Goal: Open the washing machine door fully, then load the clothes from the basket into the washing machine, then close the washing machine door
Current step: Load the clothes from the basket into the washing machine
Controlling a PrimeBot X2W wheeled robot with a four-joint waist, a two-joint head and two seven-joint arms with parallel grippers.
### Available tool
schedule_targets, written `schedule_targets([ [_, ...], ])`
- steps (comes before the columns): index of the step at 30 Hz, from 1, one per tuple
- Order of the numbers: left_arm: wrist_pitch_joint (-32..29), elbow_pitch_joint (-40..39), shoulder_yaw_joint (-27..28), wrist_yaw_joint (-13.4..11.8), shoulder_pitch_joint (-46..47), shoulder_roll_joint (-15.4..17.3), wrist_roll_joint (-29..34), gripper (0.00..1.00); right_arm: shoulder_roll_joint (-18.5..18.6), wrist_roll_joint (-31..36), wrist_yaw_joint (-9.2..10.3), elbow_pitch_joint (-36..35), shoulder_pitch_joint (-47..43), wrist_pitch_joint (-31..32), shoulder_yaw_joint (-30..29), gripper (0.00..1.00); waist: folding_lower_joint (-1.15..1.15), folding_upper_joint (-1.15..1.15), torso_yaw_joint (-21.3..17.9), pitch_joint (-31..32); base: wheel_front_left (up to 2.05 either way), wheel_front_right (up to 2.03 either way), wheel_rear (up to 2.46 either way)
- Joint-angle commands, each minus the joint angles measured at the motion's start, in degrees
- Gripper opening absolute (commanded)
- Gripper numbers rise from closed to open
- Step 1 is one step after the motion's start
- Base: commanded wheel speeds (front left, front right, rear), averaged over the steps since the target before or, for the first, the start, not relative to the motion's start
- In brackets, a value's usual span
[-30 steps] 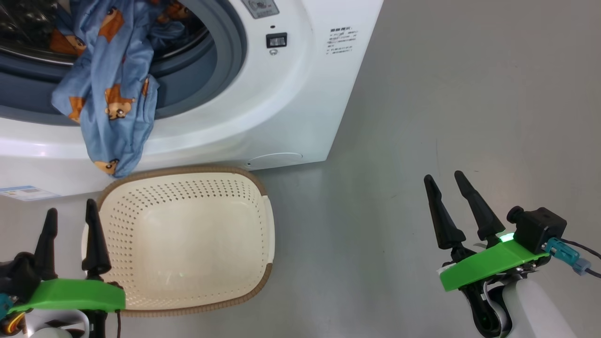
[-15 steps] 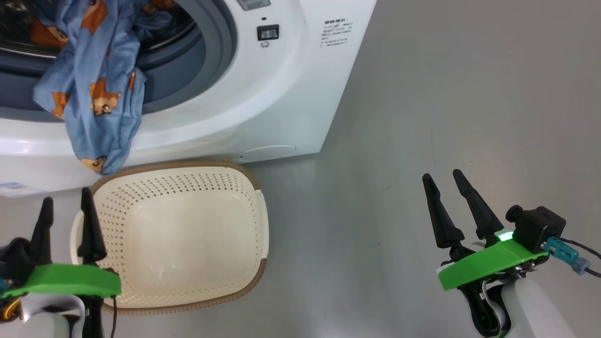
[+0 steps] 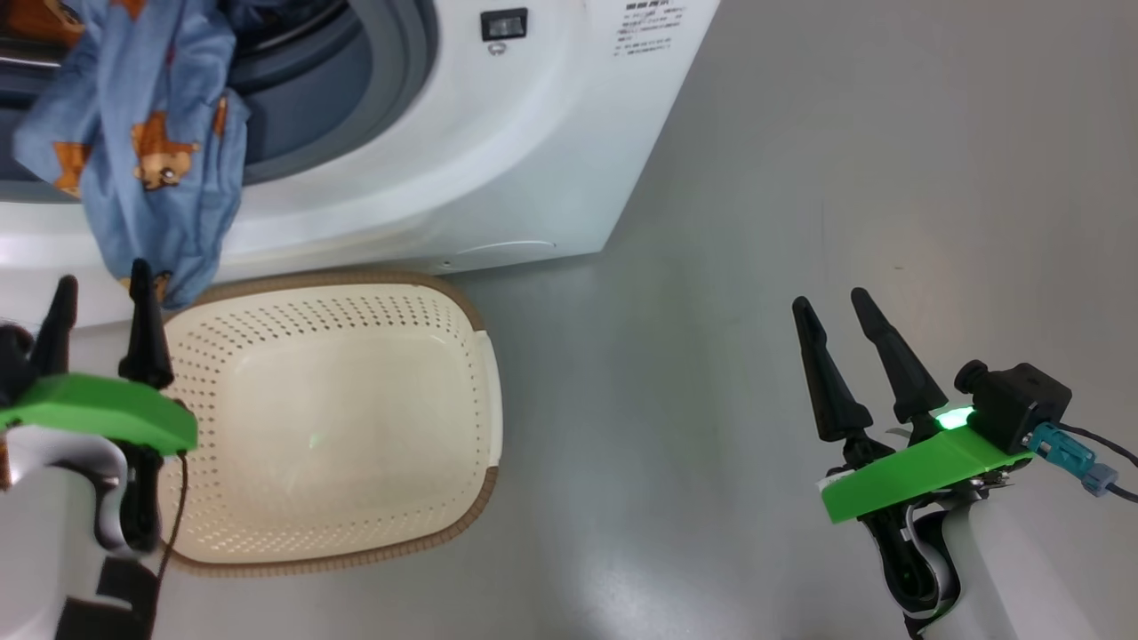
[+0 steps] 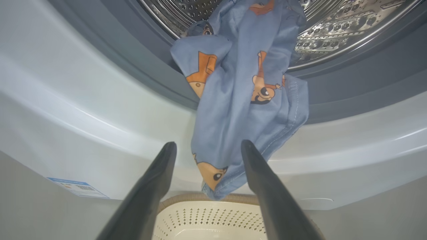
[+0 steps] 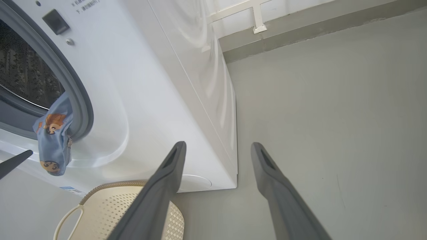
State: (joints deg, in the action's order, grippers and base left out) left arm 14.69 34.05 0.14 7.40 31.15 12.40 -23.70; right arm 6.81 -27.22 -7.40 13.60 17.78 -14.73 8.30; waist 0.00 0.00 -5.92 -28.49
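Head view puts the clothes at the upper left. We see a light blue garment printed with orange-brown cartoon figures. It spills out of the mouth of the washing machine, over the grey-blue gasket and down the white front. Its lower end hangs just above the back rim of the basket. In the left wrist view we follow the clothes up into the steel drum, so they lie part inside and part outside. The basket stands on the floor right against the foot of the machine, with its perforated walls and bottom in plain sight. A small blue label sits low on the machine's front, left of the hanging cloth in that wrist view.

Our left claw hovers at the basket's left end with its fingers pointing at the machine, spread wide and holding nothing. In its own view the claw frames the garment's hem between its two fingers. We cannot tell whether the cloth touches either one.

Our right claw is well apart to the right, above bare floor, its fingers also spread wide with nothing between them. Its own view looks along the machine's right side, and we see the clothes hanging from the gasket at the left edge.
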Motion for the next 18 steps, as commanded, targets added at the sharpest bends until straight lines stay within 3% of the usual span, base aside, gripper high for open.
schedule_targets([
  [1,0.3,0.96,0.49,0.09,2.01,3.02,-0.79,1.0,-0.32,0.5,-0.09,-1.38,0.01,-0.27,1.26,1.0,0.0,0.0,-0.61,-0.84,0.0,0.0,0.0],
  [12,0.3,11.73,-5.1,0.09,9.72,6.69,-3.93,0.98,-0.87,0.68,-0.09,-1.58,0.77,-0.27,1.47,1.0,0.0,0.0,-2.45,-2.46,0.0,0.0,0.0],
  [13,0.3,12.26,-5.28,0.09,10.27,6.86,-4.05,0.76,-0.91,0.69,-0.09,-1.59,0.83,-0.27,1.51,1.0,0.0,0.0,-2.55,-2.56,0.0,0.0,0.0],
  [14,0.3,12.71,-5.43,0.09,10.77,6.97,-4.1,0.31,-0.95,0.7,-0.09,-1.6,0.9,-0.27,1.51,1.0,0.0,0.0,-2.63,-2.64,0.0,0.0,0.0],
  [15,0.3,13.06,-5.5,0.09,11.24,7.06,-4.15,0.0,-0.99,0.72,-0.09,-1.6,0.97,-0.27,1.51,1.0,0.0,0.0,-2.69,-2.69,0.0,0.0,0.0],
  [18,0.3,12.93,-5.69,0.09,12.16,7.18,-4.3,0.0,-1.15,0.8,-0.09,-1.61,1.08,-0.27,1.36,1.0,0.0,0.0,-2.77,-2.77,0.0,0.0,0.0],
])
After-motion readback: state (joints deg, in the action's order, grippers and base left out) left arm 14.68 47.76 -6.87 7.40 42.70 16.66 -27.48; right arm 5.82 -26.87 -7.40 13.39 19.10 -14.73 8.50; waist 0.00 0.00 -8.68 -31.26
